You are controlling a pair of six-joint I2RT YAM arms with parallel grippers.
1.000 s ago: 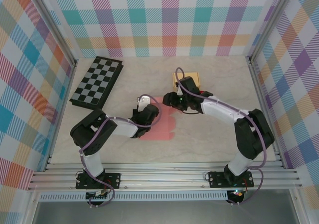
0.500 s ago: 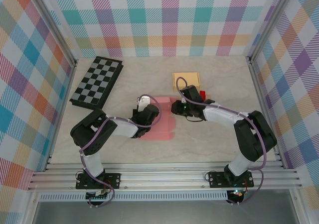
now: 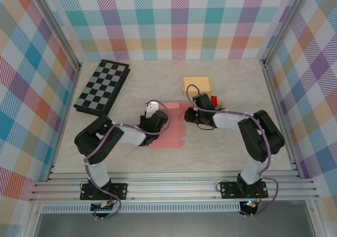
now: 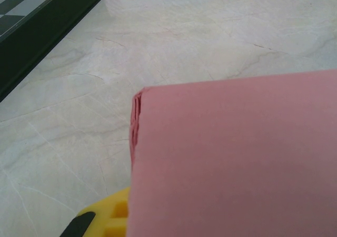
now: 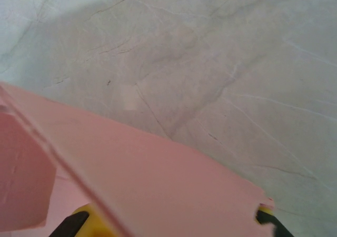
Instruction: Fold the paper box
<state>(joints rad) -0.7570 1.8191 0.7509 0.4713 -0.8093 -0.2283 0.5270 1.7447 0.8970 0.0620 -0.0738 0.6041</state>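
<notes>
Your paper box [image 3: 167, 137] lies flat and pink near the middle of the surface [image 3: 231, 142], not yet standing as a box and with nothing in it. From it, at 1 o'clock and close by, sits a small tan box [image 3: 196, 83]; its top faces the camera and you cannot tell what is inside. A small red item [image 3: 214, 99] lies just beside that box at its 4 o'clock. A folded chessboard [image 3: 102, 87] lies at 10 o'clock, near the left wall.

The left gripper [image 3: 159, 121] sits on the sheet's 10 o'clock corner. Its fingers [image 4: 113, 216] are pinched down on the layered pink edge, which lies over the yellow pad in the left wrist view. The right gripper [image 3: 187, 116] is at the sheet's 2 o'clock edge. In the right wrist view a raised pink flap runs across between its yellow fingers [image 5: 84, 218], but you cannot tell whether they have gripped it.

Compared with a second ago, your right arm has drawn back slightly and lowered its gripper, and the tan box is still partly covered. The left arm and the sheet are where they were.
</notes>
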